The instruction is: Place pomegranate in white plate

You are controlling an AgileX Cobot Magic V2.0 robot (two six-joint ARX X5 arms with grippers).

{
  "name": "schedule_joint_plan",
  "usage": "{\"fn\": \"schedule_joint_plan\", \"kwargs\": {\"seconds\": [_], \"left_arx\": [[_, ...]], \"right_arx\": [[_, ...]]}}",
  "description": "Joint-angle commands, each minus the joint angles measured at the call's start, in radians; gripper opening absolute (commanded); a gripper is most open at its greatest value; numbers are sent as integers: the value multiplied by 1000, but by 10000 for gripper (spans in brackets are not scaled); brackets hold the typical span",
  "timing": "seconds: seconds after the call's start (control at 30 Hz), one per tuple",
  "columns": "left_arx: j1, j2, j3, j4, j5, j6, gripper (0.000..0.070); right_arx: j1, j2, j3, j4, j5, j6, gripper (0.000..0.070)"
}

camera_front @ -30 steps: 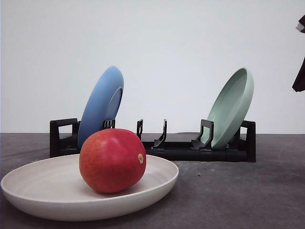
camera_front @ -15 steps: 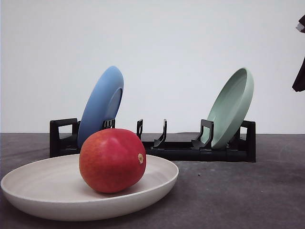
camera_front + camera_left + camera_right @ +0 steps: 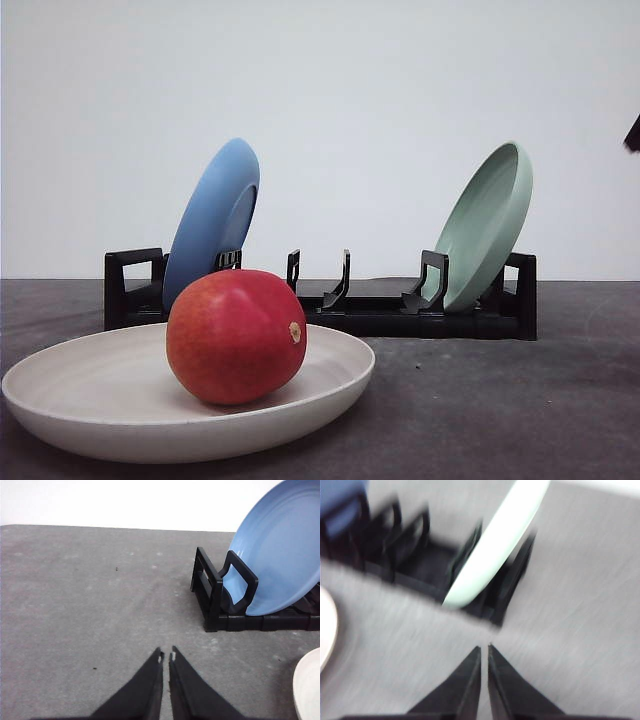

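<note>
The red pomegranate (image 3: 236, 336), with a small tan scar on its right side, rests inside the white plate (image 3: 90, 395) at the front left of the table. An edge of the white plate (image 3: 307, 687) shows in the left wrist view, off to one side of my left gripper (image 3: 166, 656), which is shut with nothing in it over bare grey table. My right gripper (image 3: 484, 648) is shut and empty too, hanging over the table just in front of the rack; that view is motion-blurred. A sliver of the white plate (image 3: 326, 630) lies at its edge.
A black dish rack (image 3: 330, 305) stands behind the plate. It holds a blue plate (image 3: 212, 215) leaning at its left end and a pale green plate (image 3: 487, 222) leaning at its right end. A dark bit of the right arm (image 3: 633, 135) shows at the right edge.
The dark part of the right arm at the front view's right edge has drawn almost out of frame. The pomegranate, plates and rack have not moved.
</note>
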Motion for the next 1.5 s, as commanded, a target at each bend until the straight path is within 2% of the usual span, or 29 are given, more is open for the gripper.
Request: {"fn": "schedule_joint_plan", "kwargs": {"seconds": [0.0, 0.17, 0.37, 0.67, 1.47], "left_arx": [[0, -1, -12, 0, -3, -7, 0], [0, -1, -12, 0, -3, -7, 0], [0, -1, -12, 0, -3, -7, 0], [0, -1, -12, 0, -3, -7, 0], [0, -1, -12, 0, -3, -7, 0]], "right_arx": [[-20, -59, -62, 60, 5, -6, 19], [-95, -253, -242, 187, 20, 14, 19], [-146, -427, -369, 198, 146, 72, 19], [-163, -631, -464, 208, 153, 76, 19], [-163, -632, -485, 234, 154, 90, 19]]}}
